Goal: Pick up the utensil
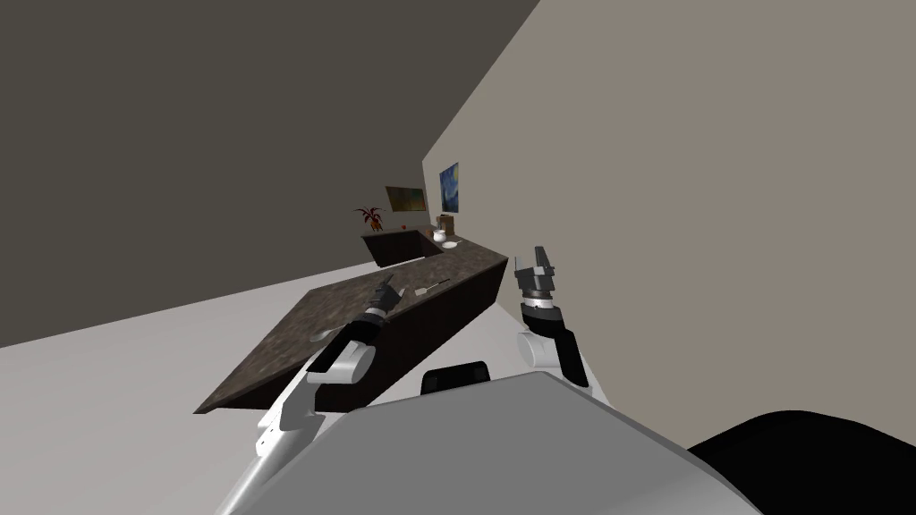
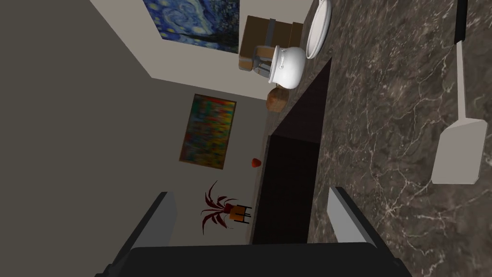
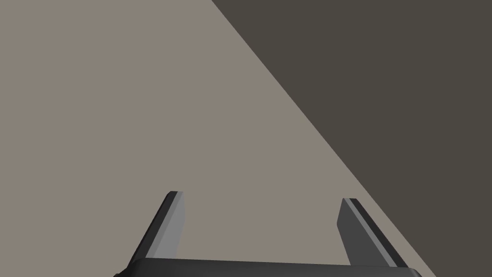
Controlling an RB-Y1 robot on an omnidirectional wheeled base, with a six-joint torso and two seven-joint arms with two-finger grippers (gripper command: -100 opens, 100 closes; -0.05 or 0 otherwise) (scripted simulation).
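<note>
Since the spatula (image 2: 456, 154) lies flat on the veined dark counter (image 2: 384, 120) at two o'clock of your left gripper (image 2: 251, 192), its fingers (image 2: 348, 216) stand spread, empty — right gripper (image 3: 262, 197) likewise open

Dim flat light, shadowless, wide-lens splay

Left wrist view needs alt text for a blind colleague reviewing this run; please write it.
The left gripper, fingers open, hovers over a dark brown marble countertop; the light grey flat-bladed spatula lies on it, outside the gap between the fingers. A dark rectangular recess and a round white pot lie beyond.
</note>
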